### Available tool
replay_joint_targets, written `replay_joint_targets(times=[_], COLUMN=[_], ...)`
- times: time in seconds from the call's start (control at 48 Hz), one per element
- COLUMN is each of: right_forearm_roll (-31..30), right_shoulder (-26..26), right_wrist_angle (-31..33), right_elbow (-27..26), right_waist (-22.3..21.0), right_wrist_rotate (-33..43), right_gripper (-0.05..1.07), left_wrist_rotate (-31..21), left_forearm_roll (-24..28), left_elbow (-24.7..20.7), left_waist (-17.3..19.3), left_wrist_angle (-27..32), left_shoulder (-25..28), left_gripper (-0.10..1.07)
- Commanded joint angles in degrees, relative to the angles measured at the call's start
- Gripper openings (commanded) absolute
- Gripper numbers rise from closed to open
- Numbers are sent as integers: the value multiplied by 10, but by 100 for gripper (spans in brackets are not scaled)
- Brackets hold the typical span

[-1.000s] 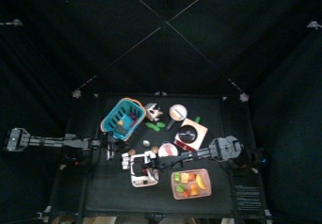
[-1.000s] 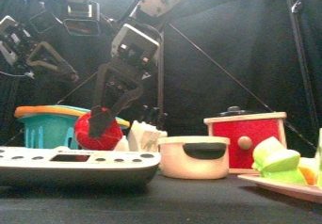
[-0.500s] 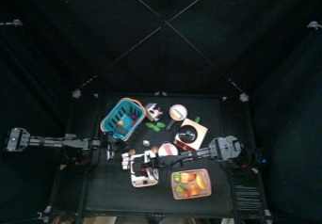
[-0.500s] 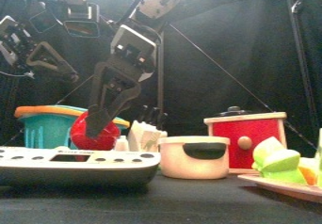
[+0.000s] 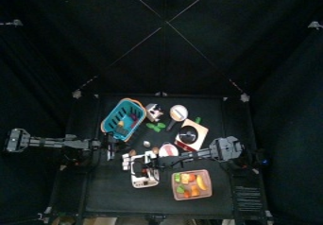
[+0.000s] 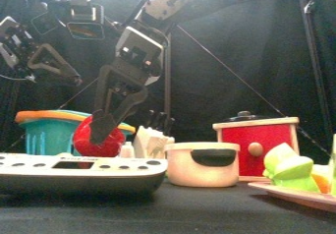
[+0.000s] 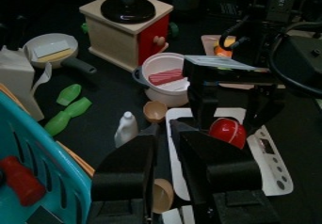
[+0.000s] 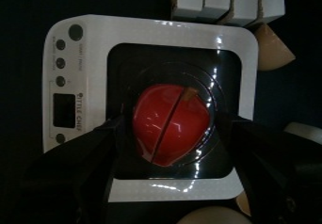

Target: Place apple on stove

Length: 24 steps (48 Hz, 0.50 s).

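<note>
The red apple (image 8: 172, 124) sits between the jaws of my right gripper (image 8: 172, 141), which is shut on it. It hangs over the dark middle of the white stove (image 8: 75, 96). In the front view the apple (image 6: 92, 140) is down at the stove's (image 6: 79, 171) top; I cannot tell if it touches. The right gripper (image 6: 101, 138) slants down from above. In the top view the stove (image 5: 145, 179) lies at the table's front middle. My left gripper (image 7: 174, 154) is open and empty, resting left of the stove and facing the apple (image 7: 228, 132).
A teal rack (image 6: 53, 130) stands behind the stove on the left. A white pot (image 6: 199, 164) and a red box with a black knob (image 6: 256, 145) stand to the right. A salmon tray (image 5: 192, 183) with toy food lies at the front right.
My right gripper has lowered the apple a little toward the stove since one second ago. It has barely moved in the last half second. The left arm has not moved.
</note>
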Motion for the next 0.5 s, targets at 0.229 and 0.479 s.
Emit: replay_joint_targets(times=[0.229, 0.479], right_forearm_roll=[8, 36], right_shoulder=[-58, -113], right_wrist_angle=[-6, -56], right_elbow=[2, 55], right_waist=[-8, -30], right_wrist_rotate=[2, 2], right_gripper=[102, 102], left_wrist_rotate=[0, 1], left_forearm_roll=[-1, 0], left_elbow=[-7, -7], left_waist=[2, 1], left_wrist_angle=[-3, -3], left_shoulder=[0, 0], left_gripper=[62, 62])
